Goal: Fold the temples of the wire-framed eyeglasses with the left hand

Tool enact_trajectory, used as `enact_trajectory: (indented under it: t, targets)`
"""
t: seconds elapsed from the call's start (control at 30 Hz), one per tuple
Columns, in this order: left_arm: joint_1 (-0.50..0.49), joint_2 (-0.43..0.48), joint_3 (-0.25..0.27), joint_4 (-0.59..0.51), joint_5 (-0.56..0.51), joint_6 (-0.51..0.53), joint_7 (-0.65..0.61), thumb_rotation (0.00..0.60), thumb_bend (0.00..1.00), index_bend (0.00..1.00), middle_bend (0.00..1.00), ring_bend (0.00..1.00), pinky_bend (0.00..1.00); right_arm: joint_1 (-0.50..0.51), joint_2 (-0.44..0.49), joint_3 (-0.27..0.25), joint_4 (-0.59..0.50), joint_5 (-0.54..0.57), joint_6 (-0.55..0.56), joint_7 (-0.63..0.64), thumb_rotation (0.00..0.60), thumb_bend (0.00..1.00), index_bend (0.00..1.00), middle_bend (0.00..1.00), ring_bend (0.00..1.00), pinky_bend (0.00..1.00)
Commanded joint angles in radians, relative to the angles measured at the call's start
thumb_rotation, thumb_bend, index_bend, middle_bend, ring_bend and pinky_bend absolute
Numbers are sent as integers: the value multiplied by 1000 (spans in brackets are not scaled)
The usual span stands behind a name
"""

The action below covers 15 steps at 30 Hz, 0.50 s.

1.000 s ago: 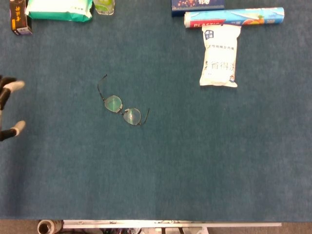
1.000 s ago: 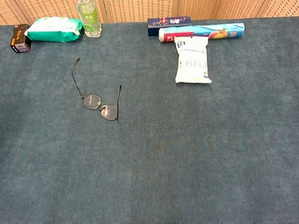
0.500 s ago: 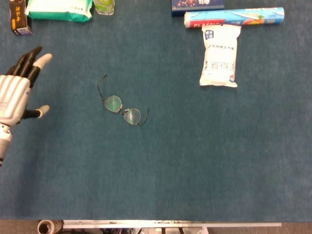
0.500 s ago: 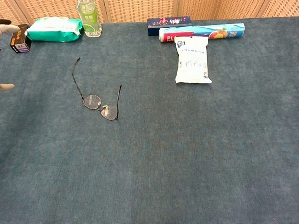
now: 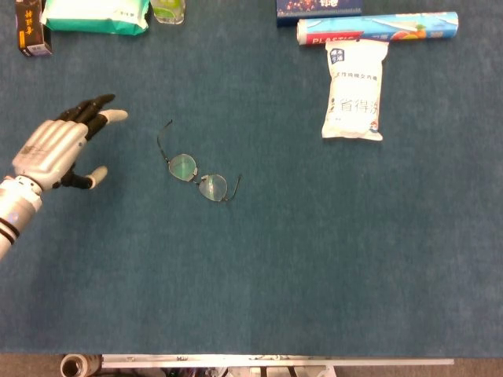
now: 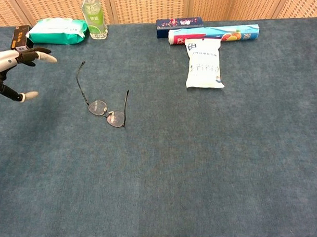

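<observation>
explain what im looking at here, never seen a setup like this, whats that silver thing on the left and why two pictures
Both pictures show the same table at one moment, taken by two cameras on the robot: one on its head, looking almost straight down, and one on its chest, looking across.

The silver thing is the robot's left hand, shaped like a human hand. Its fingers are spread and it holds nothing. The right hand is not in either picture.

On the blue table lie wire-framed glasses with both temples unfolded, a little to the right of the hand and not touched. Along the far edge are a white pouch, a roll of plastic wrap, a green packet, a bottle and small boxes.
</observation>
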Motion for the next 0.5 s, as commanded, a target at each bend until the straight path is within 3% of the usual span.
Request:
enact_trajectory:
  t: [0.03,0.13,0.5]
  targets:
    - [-62,40,12,-6,21,-86,-161,600,714,116,0,1,112,0,1,0,0,1,-1,1,600,466,471,368,231,414]
    - [-84,50,14,-2,41,-105,-252,600,796,112,5,13,112,0,1,0,-1,2,-2,1,600,467,471,368,231,414]
    - [-149,73,51,7,128,-128,-591,600,906,113,43,44,192,0,1,-1,-2,1,-2,2,600,467,471,368,231,414]
